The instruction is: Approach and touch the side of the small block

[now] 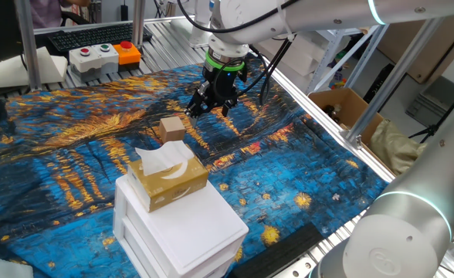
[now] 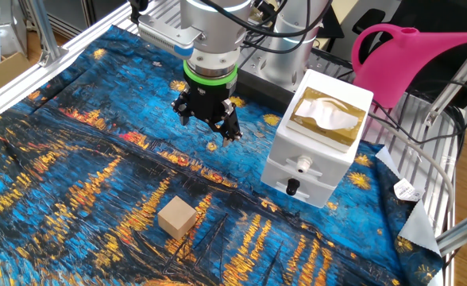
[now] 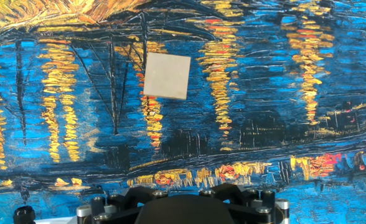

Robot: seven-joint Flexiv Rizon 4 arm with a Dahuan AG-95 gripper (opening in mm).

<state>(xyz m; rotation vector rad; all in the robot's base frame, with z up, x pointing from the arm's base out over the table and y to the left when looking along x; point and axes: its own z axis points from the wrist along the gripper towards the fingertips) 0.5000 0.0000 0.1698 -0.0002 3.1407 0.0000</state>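
The small block (image 1: 172, 128) is a plain tan cube on the blue and gold painted cloth. It also shows in the other fixed view (image 2: 176, 217) and in the upper middle of the hand view (image 3: 167, 76). My gripper (image 1: 210, 109) hangs above the cloth, in front of and to the right of the block and clearly apart from it. In the other fixed view the gripper (image 2: 207, 127) has its fingers spread and holds nothing. The hand view shows only the gripper's black housing (image 3: 183, 205) at the bottom edge, with no fingertips in sight.
A yellow-tan tissue box (image 1: 167, 179) sits on stacked white boxes (image 1: 182, 232) near the block. A pink watering can (image 2: 408, 56) stands beyond them. A button box (image 1: 103, 55) and a keyboard are at the back, and a cardboard box (image 1: 343, 108) is at the right.
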